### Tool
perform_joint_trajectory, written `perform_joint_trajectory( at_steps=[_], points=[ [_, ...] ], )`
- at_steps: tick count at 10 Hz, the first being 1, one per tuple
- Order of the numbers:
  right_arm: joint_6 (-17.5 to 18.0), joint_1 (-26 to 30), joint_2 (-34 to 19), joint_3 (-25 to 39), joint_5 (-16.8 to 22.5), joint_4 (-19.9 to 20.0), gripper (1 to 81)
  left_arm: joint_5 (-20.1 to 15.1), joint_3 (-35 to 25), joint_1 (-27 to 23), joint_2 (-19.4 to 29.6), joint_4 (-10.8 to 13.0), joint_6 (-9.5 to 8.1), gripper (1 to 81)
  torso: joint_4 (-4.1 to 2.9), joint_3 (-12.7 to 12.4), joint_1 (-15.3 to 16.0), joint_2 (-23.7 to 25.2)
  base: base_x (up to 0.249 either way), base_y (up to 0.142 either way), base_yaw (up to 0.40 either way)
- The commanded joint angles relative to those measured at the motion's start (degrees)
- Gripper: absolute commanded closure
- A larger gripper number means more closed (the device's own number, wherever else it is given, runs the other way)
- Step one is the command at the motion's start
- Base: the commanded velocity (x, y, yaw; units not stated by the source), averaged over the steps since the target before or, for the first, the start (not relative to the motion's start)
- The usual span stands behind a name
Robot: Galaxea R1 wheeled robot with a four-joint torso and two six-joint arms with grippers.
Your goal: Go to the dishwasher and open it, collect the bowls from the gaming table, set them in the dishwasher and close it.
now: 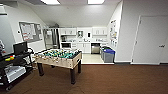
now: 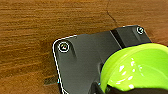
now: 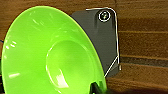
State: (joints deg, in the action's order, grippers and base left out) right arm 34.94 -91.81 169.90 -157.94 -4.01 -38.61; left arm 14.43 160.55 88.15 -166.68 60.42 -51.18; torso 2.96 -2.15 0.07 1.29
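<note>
Nearest thing: bright green bowl (image 3: 50,55) loomed huge at the right wrist, its hollow turned toward the lens, brown wood-grain floor (image 3: 142,37) behind it.
Right grip: dark tips seemed to pinch that bowl's rim at its near edge (image 3: 96,88), so I judged the right gripper clamped on it.
Left wrist: paler yellow-green bowl (image 2: 137,67) sat just as close, a dark shape across its near edge (image 2: 120,90); the left gripper read as grasping it, fingers themselves hard to make out.
Arm pose: both wrists looked down on the floor with the bowls tipped, which suggested arms carried low.
Key relation: dishwasher (image 1: 95,48), the steel panel under the white counter (image 1: 85,42), lay straight ahead, far off across the room.
In between: foosball table (image 1: 60,58) stood ahead-left, blue bins (image 1: 108,55) ahead-right, an open lane of floor between.
Nearer arm: neither; the target was well apart from both.
</note>
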Motion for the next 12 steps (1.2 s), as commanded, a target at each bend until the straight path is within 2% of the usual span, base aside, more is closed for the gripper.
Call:
perform_joint_trajectory(
  at_steps=[1,6,12],
  points=[
    [0.0,2.9,0.7,0.7,0.2,-0.9,81.1,-1.8,0.5,-3.3,0.8,0.2,0.02,81.1,0.0,0.0,0.0,0.0,0.145,0.0,0.0],
    [0.0,3.0,0.7,0.7,0.2,-1.1,81.1,-1.8,0.5,-3.3,0.8,0.3,-0.06,81.1,0.0,0.0,0.0,0.0,0.145,0.0,0.0],
    [0.0,2.9,0.7,0.7,0.2,-1.1,81.1,-1.8,0.5,-3.3,0.8,0.6,-0.15,81.1,0.0,0.0,0.0,0.0,0.146,-0.075,0.0]
  ],
)
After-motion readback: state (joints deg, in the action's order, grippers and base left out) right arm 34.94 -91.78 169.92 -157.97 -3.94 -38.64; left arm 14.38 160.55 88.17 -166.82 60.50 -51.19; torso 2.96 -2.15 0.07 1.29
